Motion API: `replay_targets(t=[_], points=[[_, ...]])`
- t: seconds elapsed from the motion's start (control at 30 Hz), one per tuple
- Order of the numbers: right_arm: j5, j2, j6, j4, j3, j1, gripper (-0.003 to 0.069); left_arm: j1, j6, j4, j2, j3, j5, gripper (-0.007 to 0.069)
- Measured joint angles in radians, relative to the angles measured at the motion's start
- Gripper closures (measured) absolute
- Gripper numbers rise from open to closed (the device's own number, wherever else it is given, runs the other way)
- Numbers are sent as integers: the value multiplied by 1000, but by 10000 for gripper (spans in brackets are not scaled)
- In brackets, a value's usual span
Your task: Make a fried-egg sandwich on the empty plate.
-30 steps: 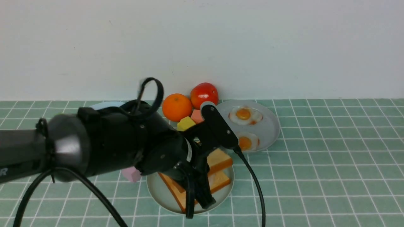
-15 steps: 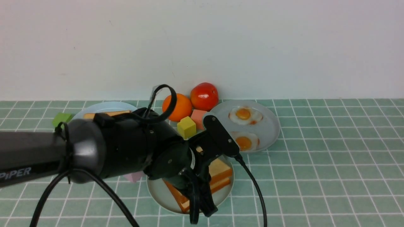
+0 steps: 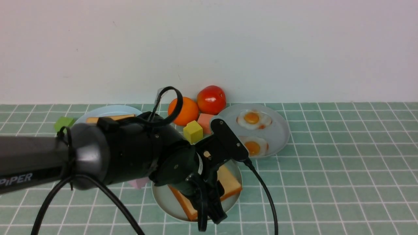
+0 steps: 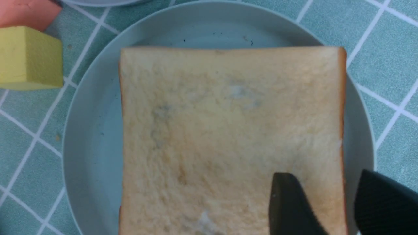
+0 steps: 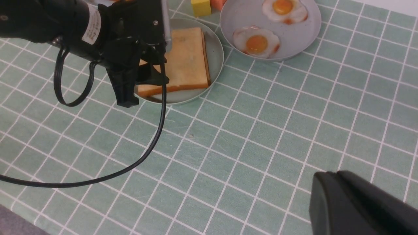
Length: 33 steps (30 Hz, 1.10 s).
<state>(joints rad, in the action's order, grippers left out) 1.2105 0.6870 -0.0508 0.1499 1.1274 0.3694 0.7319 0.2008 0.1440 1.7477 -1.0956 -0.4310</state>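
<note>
The toast slice (image 4: pixel 228 140) lies flat on the mint-green plate (image 4: pixel 91 130), its pale face up and its browner crust showing along the edges, and it covers most of the plate's well. A second slice lies under it, but whether an egg lies between them cannot be made out from any view. The left gripper (image 4: pixel 326 182) sits low over one side of the slice with its jaws parted and nothing clamped: one finger is above the bread, the other is outside the crust, so the toast's edge runs through the gap. The likeliest trouble is on the way out. If the arm swings sideways instead of rising straight, the inner finger could catch the crust and drag the slice askew or push it over the low rim. The black cable (image 3: pixel 261 189) looping past the plate's right side could also brush the rim. Just beyond, two fried eggs (image 3: pixel 256 146) sit on the blue-grey plate (image 3: pixel 277 130), and a yellow block (image 3: pixel 193 131) stands near the mint plate's far edge. The right gripper (image 5: pixel 359 202) is well clear, and its jaws are nearly closed.
</note>
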Motion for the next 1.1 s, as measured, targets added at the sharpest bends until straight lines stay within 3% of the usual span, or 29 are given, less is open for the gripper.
replay_targets(t=[0.2, 0.37, 0.43, 0.47, 0.6, 0.83, 1.1], points=[[0, 0, 1, 0, 0, 0, 622, 0, -1, -13, -48, 0, -21, 260], [3, 0, 1, 0, 0, 0, 617, 0, -86, -87, -194, -9, -43, 302], [9, 0, 1, 0, 0, 0, 616, 0, -164, -114, -294, -12, -43, 378], [13, -2, 1, -1, 0, 0, 616, 0, -213, -119, -359, -12, -43, 451], [39, -29, 3, -21, 0, 0, 616, 0, -287, -133, -572, 28, -43, 634], [57, -192, 117, -103, -38, 0, 616, 0, -305, -174, -1050, 334, -6, 638], [38, -466, 319, -212, -255, 0, 616, 0, -308, -174, -1542, 794, 268, 638]])
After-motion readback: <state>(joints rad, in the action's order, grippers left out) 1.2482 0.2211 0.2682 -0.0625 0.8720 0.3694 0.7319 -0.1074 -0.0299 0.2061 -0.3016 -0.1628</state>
